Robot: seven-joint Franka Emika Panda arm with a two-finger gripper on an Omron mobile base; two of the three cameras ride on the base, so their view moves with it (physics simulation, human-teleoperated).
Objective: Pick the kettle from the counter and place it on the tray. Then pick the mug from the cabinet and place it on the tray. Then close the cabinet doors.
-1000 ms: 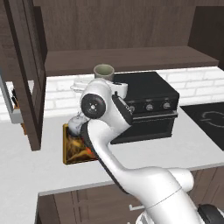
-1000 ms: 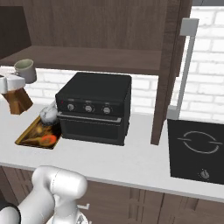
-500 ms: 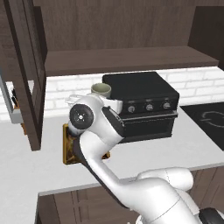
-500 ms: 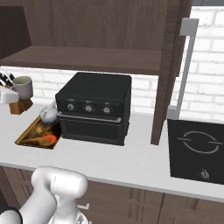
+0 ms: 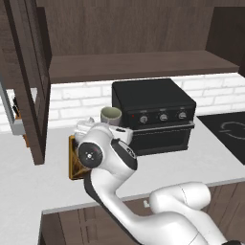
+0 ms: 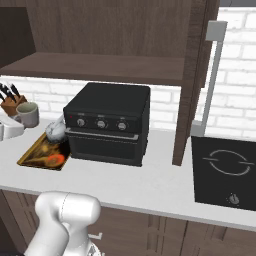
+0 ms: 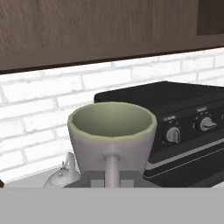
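My gripper (image 7: pixel 112 178) is clamped on the mug (image 7: pixel 112 136) by its handle, holding it upright in the air left of the black oven (image 6: pixel 107 122) and above the tray's (image 6: pixel 31 156) right part. The kettle (image 6: pixel 56 129) already sits on the tray's far left corner, with a gap between it and the oven; in the hand view it's low and left of the mug, probably well below it, though depth is hard to judge there. Cabinet (image 5: pixel 139 67) doors (image 5: pixel 29 81) are still open.
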